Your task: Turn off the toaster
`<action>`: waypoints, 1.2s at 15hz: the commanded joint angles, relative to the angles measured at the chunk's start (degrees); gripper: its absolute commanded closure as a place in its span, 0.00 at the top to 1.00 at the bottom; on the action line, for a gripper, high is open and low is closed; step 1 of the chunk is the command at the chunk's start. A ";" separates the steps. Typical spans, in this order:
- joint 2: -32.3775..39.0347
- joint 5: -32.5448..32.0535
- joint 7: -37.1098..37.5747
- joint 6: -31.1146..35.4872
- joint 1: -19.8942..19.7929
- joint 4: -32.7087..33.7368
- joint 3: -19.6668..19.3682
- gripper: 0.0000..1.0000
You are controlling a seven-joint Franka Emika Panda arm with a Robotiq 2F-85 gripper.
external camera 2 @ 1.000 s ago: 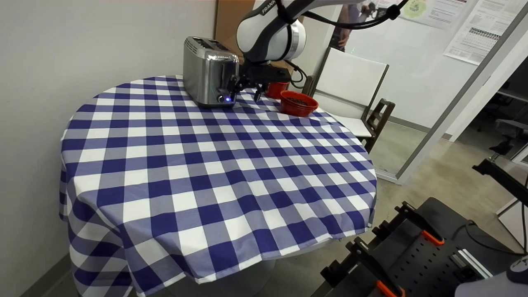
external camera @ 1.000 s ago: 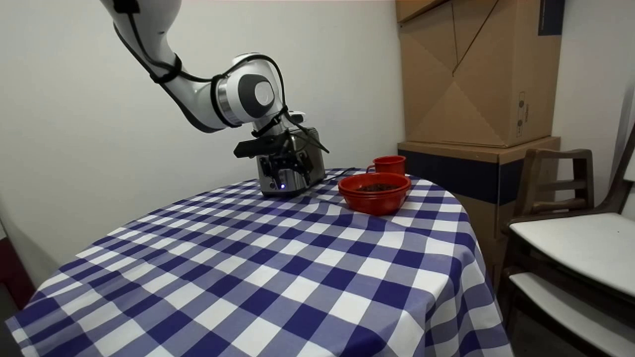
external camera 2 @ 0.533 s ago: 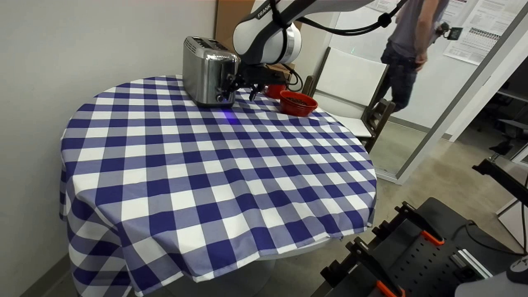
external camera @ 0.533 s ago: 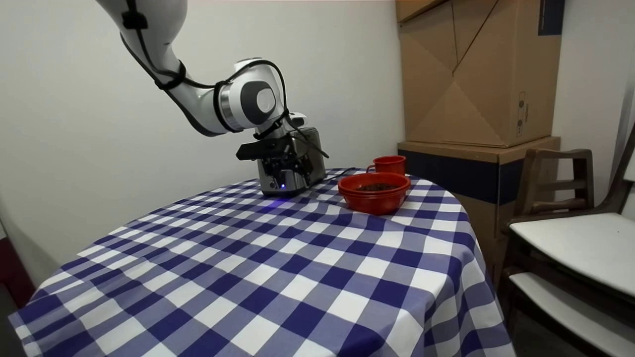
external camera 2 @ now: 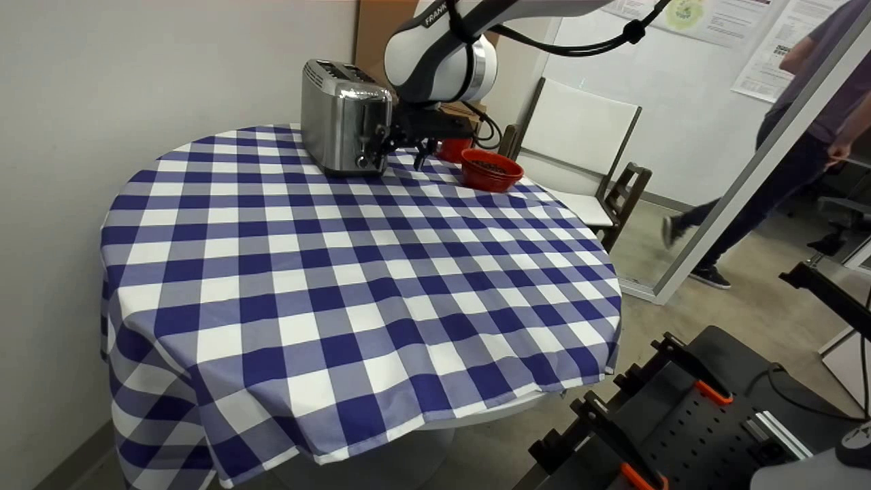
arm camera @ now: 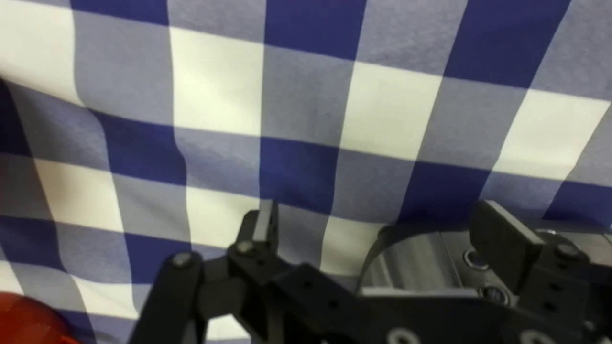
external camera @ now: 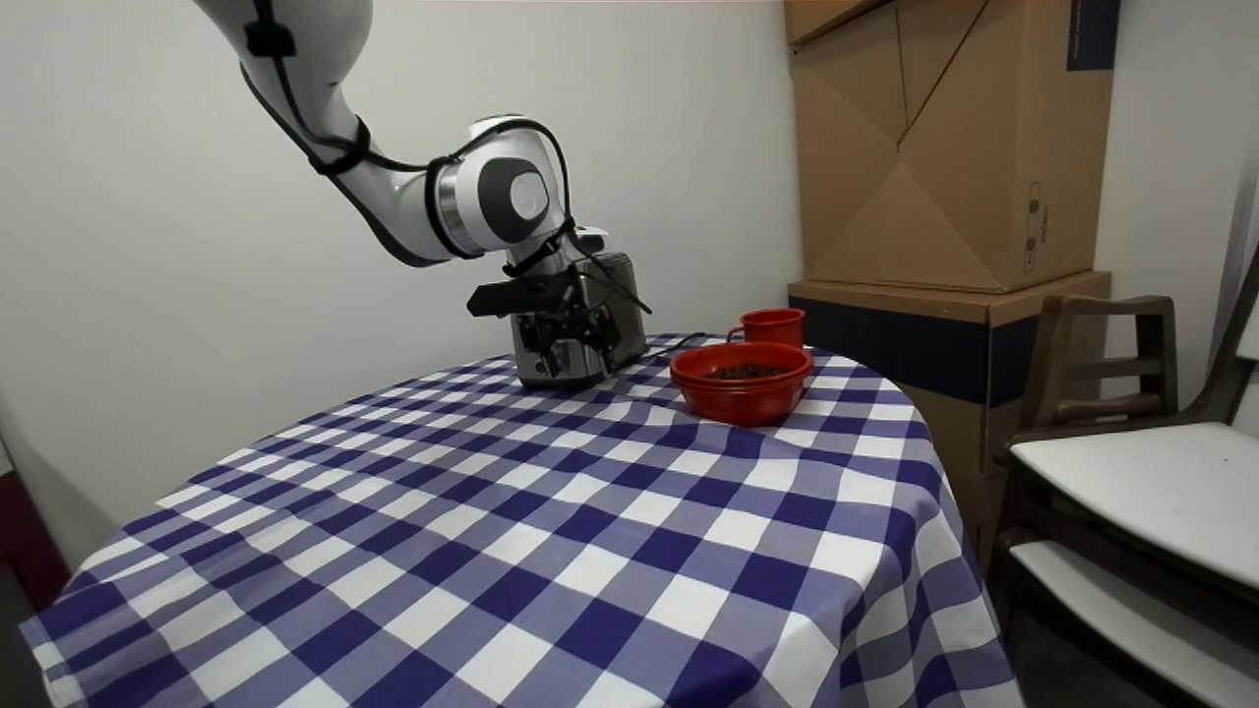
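The silver toaster (external camera 2: 340, 126) with a dark slotted top stands upright on the table, seen in both exterior views (external camera: 622, 307). Its knob (external camera 2: 362, 162) is low on the end panel. No blue light shows there. My gripper (external camera 2: 400, 155) is low at that end panel, fingers apart and nothing between them; it also covers part of the panel in an exterior view (external camera: 580, 359). In the wrist view my gripper (arm camera: 377, 215) is open. Its right finger overlaps the toaster (arm camera: 416, 263), beside a round button (arm camera: 475, 259). Whether the finger touches a button I cannot tell.
A red bowl (external camera 2: 490, 181) with dark contents and a red mug (external camera: 772, 326) stand right of the toaster. A checked cloth (external camera 2: 306, 272) covers the round table. A wall is behind the toaster. A person (external camera 2: 803, 150) walks at the far right.
The toaster's blue light and its glow on the cloth, seen earlier, no longer show. My gripper has moved slightly down and closer to the toaster's panel. The person has moved right.
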 commanded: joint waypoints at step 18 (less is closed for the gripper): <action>-22.35 4.16 2.82 -25.19 1.97 -18.89 3.01 1.00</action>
